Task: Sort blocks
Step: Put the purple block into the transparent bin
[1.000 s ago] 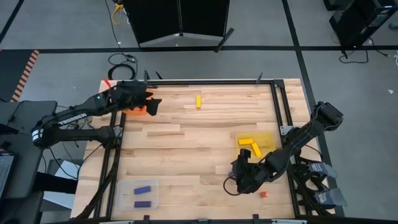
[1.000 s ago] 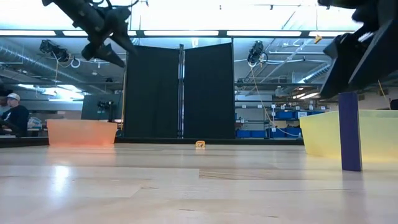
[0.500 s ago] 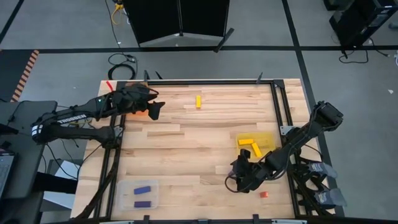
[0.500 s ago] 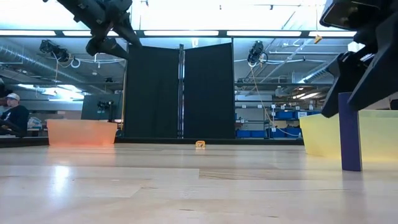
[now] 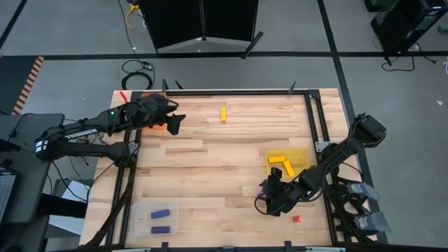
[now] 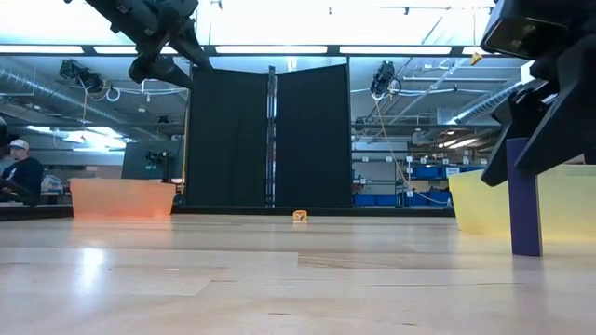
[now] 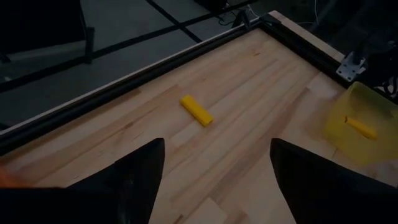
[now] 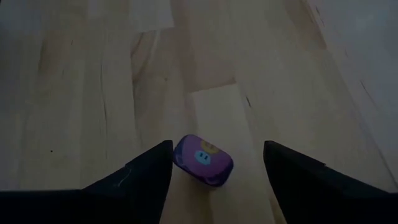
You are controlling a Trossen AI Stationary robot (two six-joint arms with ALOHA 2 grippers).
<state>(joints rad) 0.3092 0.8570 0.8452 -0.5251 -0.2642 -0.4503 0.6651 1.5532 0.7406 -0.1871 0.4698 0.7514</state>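
Observation:
A purple block (image 6: 524, 200) stands upright on the table near its near right corner; its top (image 8: 202, 160) shows in the right wrist view. My right gripper (image 8: 216, 150) is open above it, one finger on either side, not touching. My left gripper (image 7: 217, 144) is open and raised over the orange tray (image 5: 155, 126) at the far left. A yellow block (image 5: 223, 114) lies flat on the far middle of the table. Two yellow blocks lie in the yellow tray (image 5: 301, 155), and two purple blocks in the clear tray (image 5: 157, 219). A red block (image 5: 297, 218) lies on the table near its near right corner.
The black frame rails (image 5: 310, 119) run along the table's edges. The middle of the wooden table top (image 5: 210, 168) is bare. A black screen (image 6: 270, 140) stands beyond the far edge, and a person (image 6: 19, 177) sits far off in the room.
My right gripper has come down around the upper part of the standing purple block, which has stayed where it was. My left gripper has risen a little and shifted slightly toward the table's right over the orange tray, then held still.

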